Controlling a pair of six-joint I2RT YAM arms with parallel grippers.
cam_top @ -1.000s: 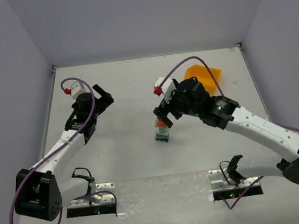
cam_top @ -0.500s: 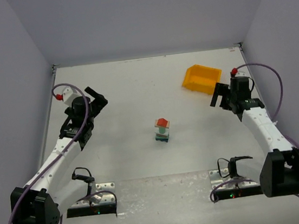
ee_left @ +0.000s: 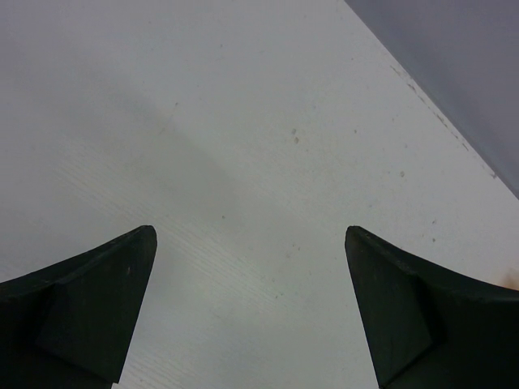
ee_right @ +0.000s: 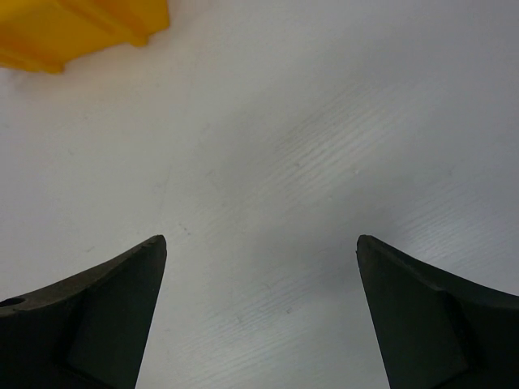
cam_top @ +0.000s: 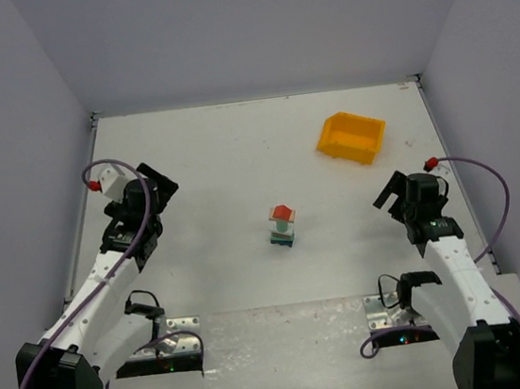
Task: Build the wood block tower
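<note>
The wood block tower point(cam_top: 282, 226) stands upright at the middle of the table in the top view: green at the base, blue and pale blocks above, a red block on top. My left gripper point(cam_top: 159, 181) is open and empty, far to the left of the tower. My right gripper point(cam_top: 389, 193) is open and empty, well to the right of it. Each wrist view shows its own spread gripper, the left point(ee_left: 249, 235) and the right point(ee_right: 261, 243), over the table, with part of the yellow bin in the right one. The tower is out of both wrist views.
A yellow plastic bin point(cam_top: 353, 137) sits at the back right; its corner shows at the top left of the right wrist view point(ee_right: 73, 28). Grey walls close the table at the back and both sides. Arm bases and cables sit at the near edge.
My right arm has drawn back from the tower to the right side and nearer its base, leaving the tower standing. My left arm has pulled back a little to the left.
</note>
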